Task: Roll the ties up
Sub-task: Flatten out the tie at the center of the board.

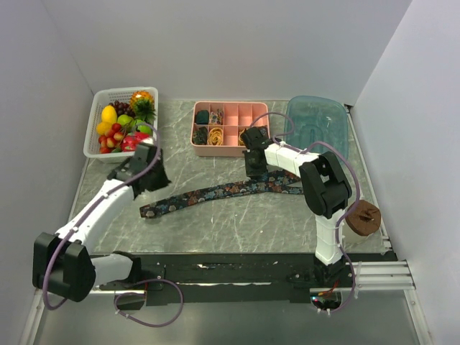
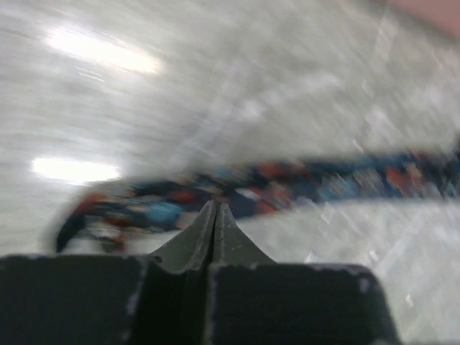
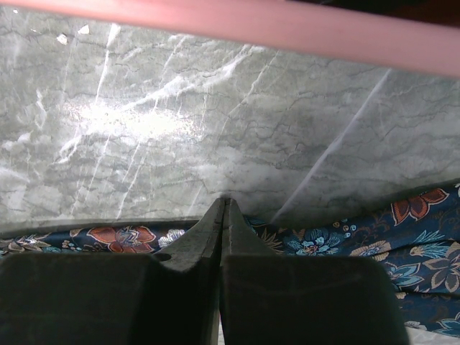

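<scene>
grey veined marble tabletop (image 1: 237, 223) carries one long narrow necktie of dark navy fabric with a reddish, blue and tan paisley pattern (image 1: 215, 192). it lies flat and unrolled across the middle, running from its lower left end up toward the right, where it widens near the right arm.

the left gripper (image 1: 153, 181) hangs above the tie's left end. in the left wrist view its two dark fingers (image 2: 205, 233) meet at the tip with nothing between them, and the blurred tie (image 2: 345, 183) runs across just beyond them.

the right gripper (image 1: 253, 169) sits over the tie's right part, just in front of a pink plastic tray with compartments (image 1: 223, 151). its jaws are pressed together too (image 3: 223, 205), holding nothing. the tie (image 3: 122, 237) passes under the fingers, with the wider patterned part to the right. i cannot tell whether the tips touch the fabric or the marble (image 3: 180, 129). the tray's pink rim (image 3: 287, 29) crosses the top of that view.

a white slotted basket (image 1: 92, 136) of coloured plastic fruit (image 1: 118, 126) stands at the far left, a translucent blue tub (image 1: 316, 126) at the far right, and a brown round object (image 1: 361, 218) lies near the right arm's base.
</scene>
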{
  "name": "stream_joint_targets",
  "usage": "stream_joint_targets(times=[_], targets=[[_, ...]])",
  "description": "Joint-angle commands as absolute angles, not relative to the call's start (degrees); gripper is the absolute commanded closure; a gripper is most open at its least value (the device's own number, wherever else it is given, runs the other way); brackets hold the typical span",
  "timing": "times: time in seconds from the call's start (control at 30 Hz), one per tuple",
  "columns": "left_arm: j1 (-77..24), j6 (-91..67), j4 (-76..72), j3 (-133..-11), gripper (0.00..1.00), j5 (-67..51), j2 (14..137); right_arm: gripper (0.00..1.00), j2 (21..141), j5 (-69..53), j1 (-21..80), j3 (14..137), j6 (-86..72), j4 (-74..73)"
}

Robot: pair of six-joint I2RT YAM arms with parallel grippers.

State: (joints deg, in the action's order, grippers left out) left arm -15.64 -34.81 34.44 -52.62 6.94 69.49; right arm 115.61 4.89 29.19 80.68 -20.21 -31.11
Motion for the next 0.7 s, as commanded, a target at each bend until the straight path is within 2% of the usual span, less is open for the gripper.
stream_joint_targets(times=[0.0,0.17,0.37,0.67], targets=[[-22.92,-40.68,30.85,-46.68,0.99,0.88,71.19,1.0,118.65,7.47,27.86,78.49,-18.63,-39.55],[-24.7,-46.22,30.06,-41.41,0.99,2.54,75.14,1.0,119.09,7.29,27.86,78.84,-18.19,-41.57],[-24.52,-48.95,37.34,-44.99,0.99,13.51,76.11,1.0,118.56,10.01,27.86,78.14,-17.58,-44.73],[-19.87,-47.11,42.1,-47.63,0.99,18.98,80.68,1.0,119.27,9.58,27.86,78.75,-18.28,-47.72]])
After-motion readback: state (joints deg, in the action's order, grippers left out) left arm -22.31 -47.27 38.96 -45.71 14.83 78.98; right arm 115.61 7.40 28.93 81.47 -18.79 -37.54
